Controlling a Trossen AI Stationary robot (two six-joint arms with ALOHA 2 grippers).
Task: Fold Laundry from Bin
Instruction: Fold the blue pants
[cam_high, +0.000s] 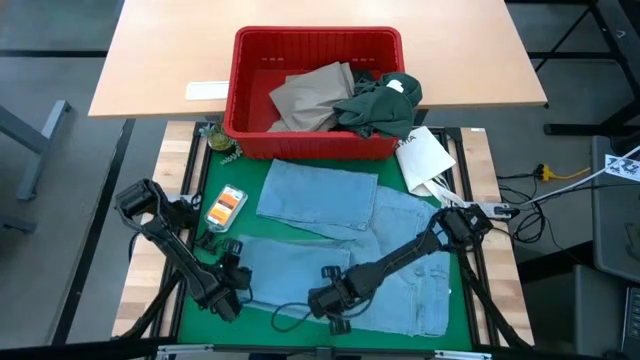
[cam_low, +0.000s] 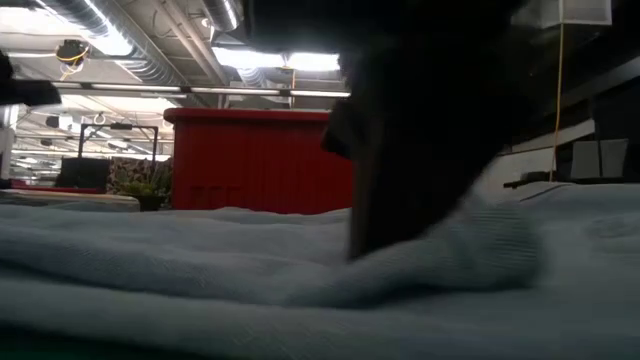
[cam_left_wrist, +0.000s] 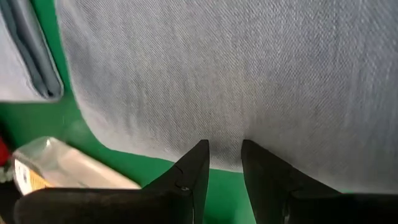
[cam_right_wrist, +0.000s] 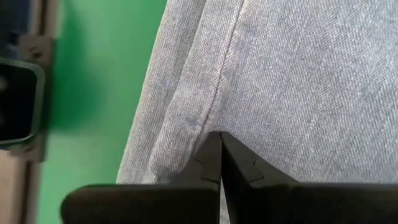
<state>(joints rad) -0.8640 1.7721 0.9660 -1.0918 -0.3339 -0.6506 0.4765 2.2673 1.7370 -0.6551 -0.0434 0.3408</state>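
The light blue garment (cam_high: 345, 240) lies spread on the green mat (cam_high: 215, 300) of the tabletop, just in front of the red bin (cam_high: 250, 110). It looks soft and limp, light denim that will sag and drag unless taken at a hem or seam (thicker, firmer there). The right gripper (cam_right_wrist: 220, 163) presses down beside a seam, fingers clenched shut with no cloth visibly between them. The left gripper (cam_left_wrist: 225, 163) waits at the garment's edge, fingers slightly parted, holding nothing.
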